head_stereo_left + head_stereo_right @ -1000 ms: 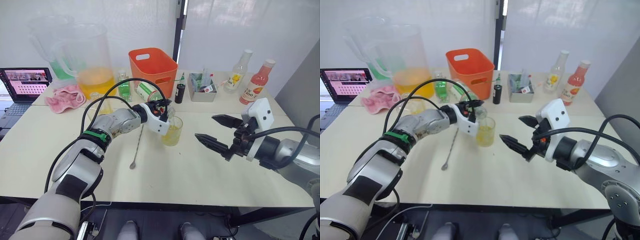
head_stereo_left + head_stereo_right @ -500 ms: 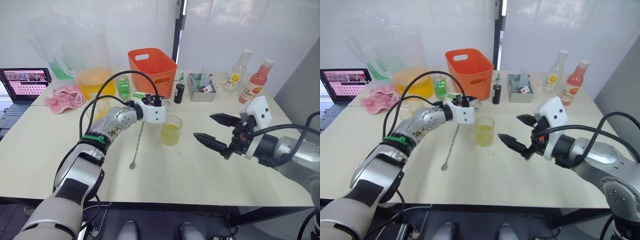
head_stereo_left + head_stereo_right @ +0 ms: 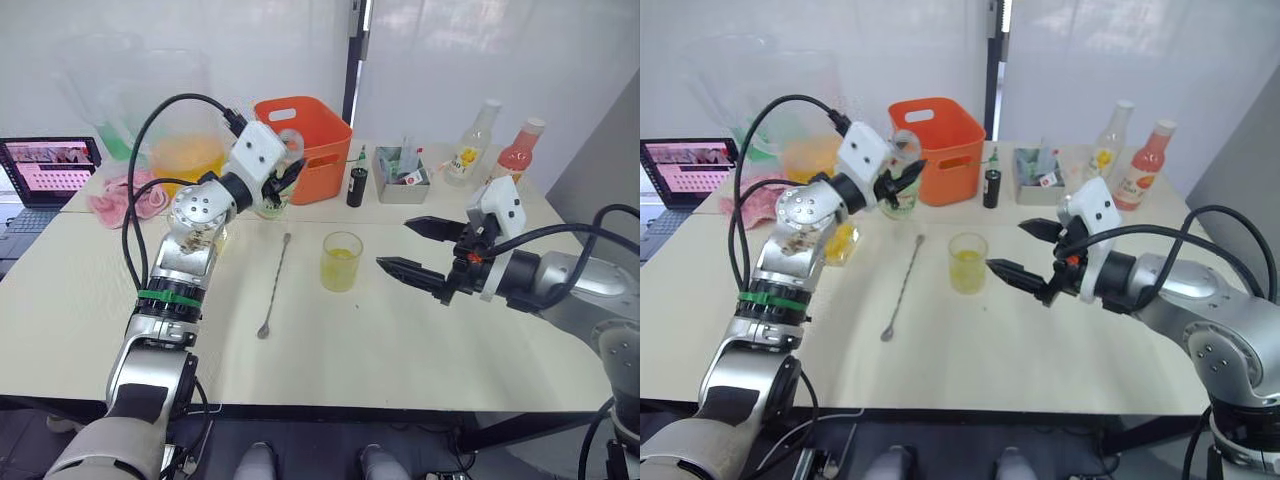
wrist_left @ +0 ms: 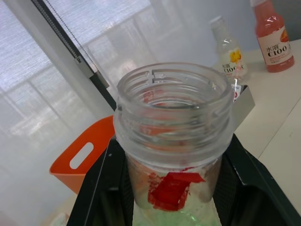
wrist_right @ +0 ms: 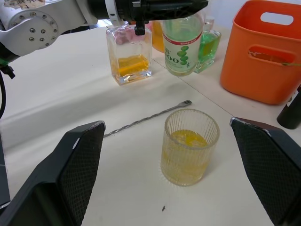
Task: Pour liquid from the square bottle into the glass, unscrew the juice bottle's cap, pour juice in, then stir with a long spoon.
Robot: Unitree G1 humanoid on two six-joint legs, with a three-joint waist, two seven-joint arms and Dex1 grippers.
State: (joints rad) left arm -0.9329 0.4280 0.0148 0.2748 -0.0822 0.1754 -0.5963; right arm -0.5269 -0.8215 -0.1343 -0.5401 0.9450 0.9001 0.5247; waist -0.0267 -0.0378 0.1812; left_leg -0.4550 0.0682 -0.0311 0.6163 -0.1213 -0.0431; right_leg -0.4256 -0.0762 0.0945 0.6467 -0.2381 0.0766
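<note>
Two hands: both were up over the counter [image 3: 420, 350].
Left hand [image 3: 275, 180]: raised by the orange basket [image 3: 310, 140], pinching the juice bottle [image 5: 182, 44] at its neck, bottle upright, mouth open with no cap on it.
Right hand [image 3: 405, 248]: fingers spread wide, hovering just right of the glass [image 3: 341, 261], not touching.
Glass: mid-counter, ribbed, with yellow liquid [image 5: 184, 155] in its lower part.
Long spoon [image 3: 274, 287]: flat on the counter just left of the glass, bowl toward the front edge.
Square bottle [image 5: 129, 56]: behind the spoon near the left arm, some orange-yellow left in it.
Open room: loads of bare counter in front of the glass, right up to the front edge.
Back edge: crowded with the basket, a dark little bottle [image 3: 358, 186], a grey tray [image 3: 403, 177], a yellow-label bottle [image 3: 474, 143] and a pink one [image 3: 515, 158].
Left edge: laptop [image 3: 45, 170] and pink cloth [image 3: 125, 198].
</note>
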